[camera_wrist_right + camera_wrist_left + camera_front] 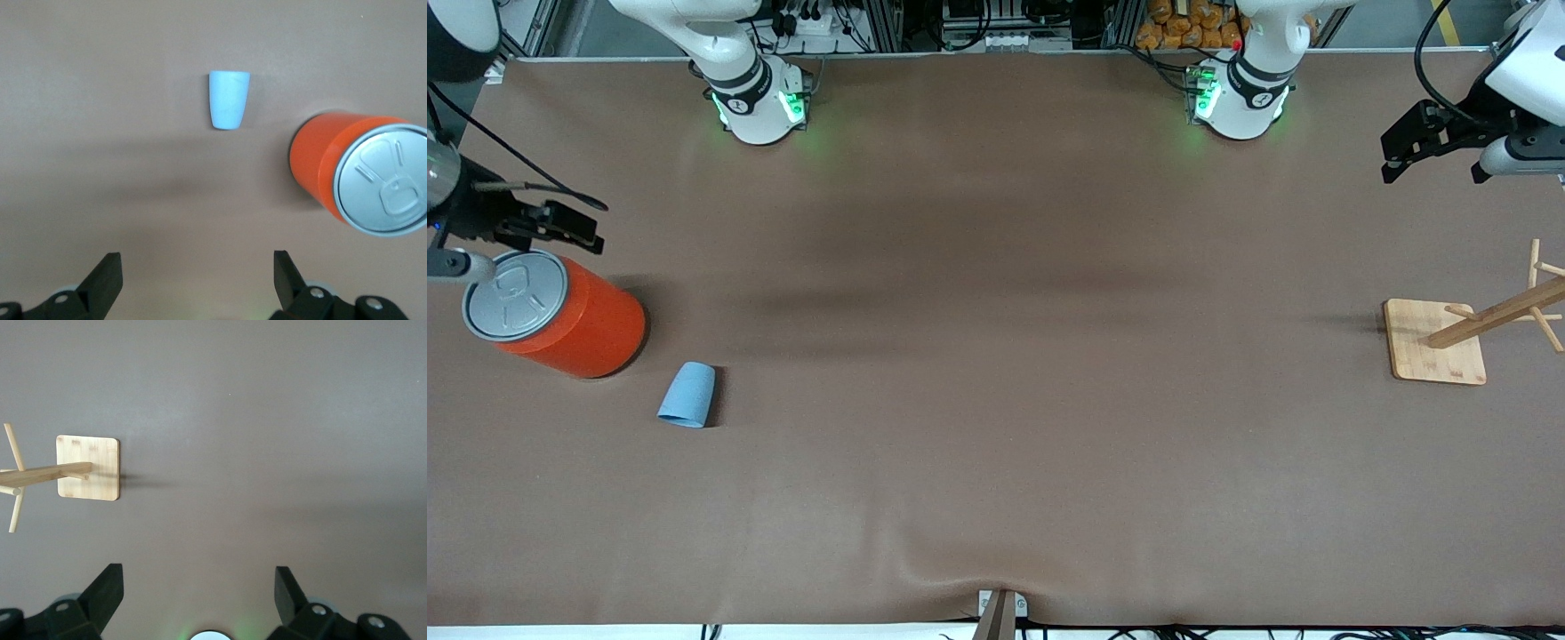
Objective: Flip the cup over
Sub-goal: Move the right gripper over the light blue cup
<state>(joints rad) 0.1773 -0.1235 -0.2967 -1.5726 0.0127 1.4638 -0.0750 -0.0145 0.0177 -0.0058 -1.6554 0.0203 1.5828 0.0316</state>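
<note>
**Operator:** List items, largest first, with counts.

**Technician:** One surface (996, 400), brown, carrying everything. Two arms; both upper links are cut off at the top edge of the front view. One orange can (569, 324) with a grey lid stands upright toward the right arm's end of the surface. One wooden rack (1476, 324) on a square base stands toward the left arm's end; its pegs run off the frame edge. One cup (687, 395), light blue.

**Operator:** Cup location and attitude?

**Technician:** It rests on the surface, beside the can and nearer to the front camera, apart from it. The wide end is toward the front camera. Its inside is not visible in either view that shows it, and it lies on its side.

**Operator:** End effector status?

**Technician:** The right end effector (197, 283) hangs over the surface just beside the can's lid, fingers spread apart, holding nothing; in the front view it is partly cut off at the frame edge. The left end effector (199, 600) hangs over the surface's left-arm end, above the rack area, fingers likewise spread apart and empty. Only the fingertips of each show in the wrist views.
</note>
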